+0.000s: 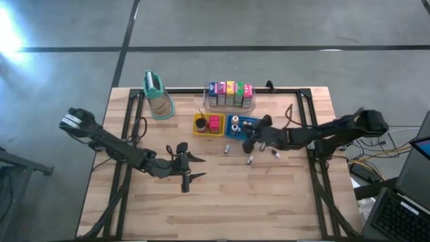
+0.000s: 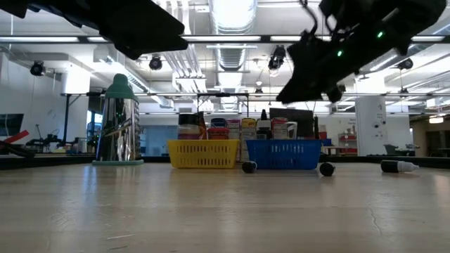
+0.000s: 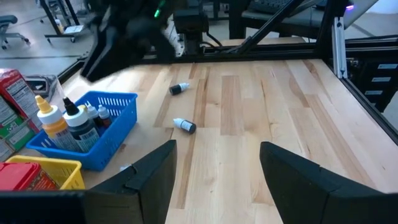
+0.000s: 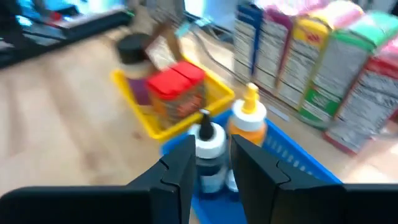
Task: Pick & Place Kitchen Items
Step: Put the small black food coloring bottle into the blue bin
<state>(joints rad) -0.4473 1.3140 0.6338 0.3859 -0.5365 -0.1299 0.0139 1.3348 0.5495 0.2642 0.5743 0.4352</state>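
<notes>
My right gripper [image 1: 254, 132] hangs above the blue basket [image 1: 236, 119], its fingers a little apart with nothing between them. Through the gap I see a black-capped bottle [image 4: 208, 146] standing in the basket beside an orange-topped bottle [image 4: 249, 118]. A red block [image 4: 177, 84] sits in the yellow basket [image 1: 201, 128]. Colourful cartons [image 1: 230, 91] stand in a clear bin behind both baskets. Small white bottles [image 1: 227, 149] [image 1: 250, 160] [image 1: 275, 153] lie on their sides on the table. My left gripper [image 1: 196, 167] stands open over bare wood, left of them.
A shiny metal grater with a teal top [image 1: 157, 95] stands at the far left of the table. A dark frame [image 1: 306, 107] runs along the far edge and down both sides. Bare wood [image 1: 222, 208] fills the table's near half.
</notes>
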